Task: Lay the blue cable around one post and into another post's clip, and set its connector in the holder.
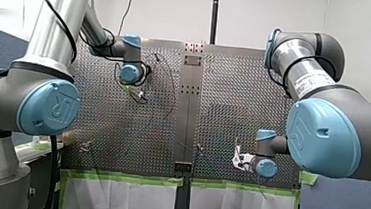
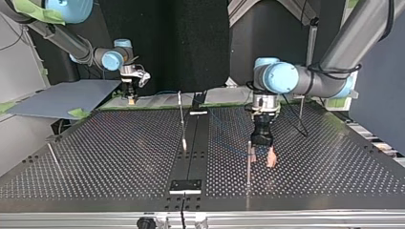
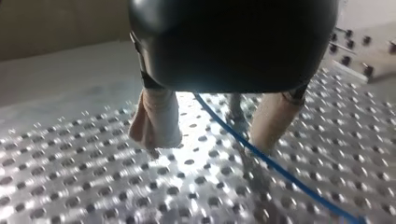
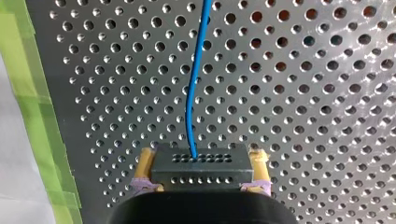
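The blue cable (image 4: 190,93) runs out of a black connector block (image 4: 201,173), and my right gripper (image 4: 201,162) is shut on that block with its yellow pads, low over the perforated plate near the green tape. In the top view this gripper (image 2: 130,98) hangs at the back edge of the table, in its left half. My left gripper (image 3: 212,140) stands open just above the plate. The blue cable (image 3: 280,170) passes slantwise between its beige pads (image 3: 156,121) without being held. In the top view the left gripper (image 2: 262,158) sits beside a thin metal post (image 2: 249,164).
More thin posts stand on the plate: one near the centre rail (image 2: 181,119), one behind my left arm (image 2: 301,114), one at the top view's left (image 2: 52,155). A small black bracket (image 2: 186,186) sits on the rail near the front. Green tape (image 4: 32,116) marks the plate's edge.
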Controlling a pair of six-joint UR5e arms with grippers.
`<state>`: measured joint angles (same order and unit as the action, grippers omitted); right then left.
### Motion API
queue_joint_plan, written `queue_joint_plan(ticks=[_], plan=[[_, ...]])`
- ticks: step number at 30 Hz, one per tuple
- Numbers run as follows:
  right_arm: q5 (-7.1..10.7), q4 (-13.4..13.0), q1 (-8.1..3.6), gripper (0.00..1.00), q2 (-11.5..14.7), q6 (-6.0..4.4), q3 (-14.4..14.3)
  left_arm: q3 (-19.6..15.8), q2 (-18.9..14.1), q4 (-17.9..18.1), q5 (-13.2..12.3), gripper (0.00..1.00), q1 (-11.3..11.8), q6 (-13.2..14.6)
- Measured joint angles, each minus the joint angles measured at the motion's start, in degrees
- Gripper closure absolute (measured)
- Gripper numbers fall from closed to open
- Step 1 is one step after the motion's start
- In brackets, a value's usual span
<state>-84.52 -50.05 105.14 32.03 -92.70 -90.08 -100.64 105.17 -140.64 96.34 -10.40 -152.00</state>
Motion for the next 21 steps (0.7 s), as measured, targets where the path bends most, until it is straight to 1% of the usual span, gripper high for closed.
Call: queue_joint_plan(ticks=[2, 5, 10, 14, 17, 20, 21], plan=[[-0.08, 0.0, -0.19, 1.00, 0.0, 0.02, 0.0, 0.6, 0.9, -0.9, 0.1, 0.00, -0.1, 1.1], [-0.67, 0.2, -0.75, 1.00, 0.0, 0.01, 0.0, 1.2, 2.2, -2.2, 0.4, 0.00, 0.0, 2.5], [-1.27, 0.5, -1.56, 1.00, 0.4, -0.03, 0.0, 1.8, 3.0, -3.1, 0.8, 0.00, 0.2, 4.3], [-1.36, 1.0, -1.95, 1.00, 1.0, -0.04, -0.3, 1.8, 3.1, -3.3, 1.1, 0.00, 0.4, 4.6], [-1.39, 2.2, -2.26, 1.00, 2.3, -0.17, -1.1, 1.9, 3.1, -3.3, 1.1, 0.00, 0.5, 4.7], [-1.41, 3.6, -2.49, 1.00, 3.7, -0.52, -2.2, 1.9, 3.1, -3.3, 1.2, 0.00, 0.5, 4.8], [-1.38, 4.1, -2.58, 1.00, 4.2, -0.80, -2.7, 1.9, 3.1, -3.3, 1.2, 0.00, 0.5, 4.8]])
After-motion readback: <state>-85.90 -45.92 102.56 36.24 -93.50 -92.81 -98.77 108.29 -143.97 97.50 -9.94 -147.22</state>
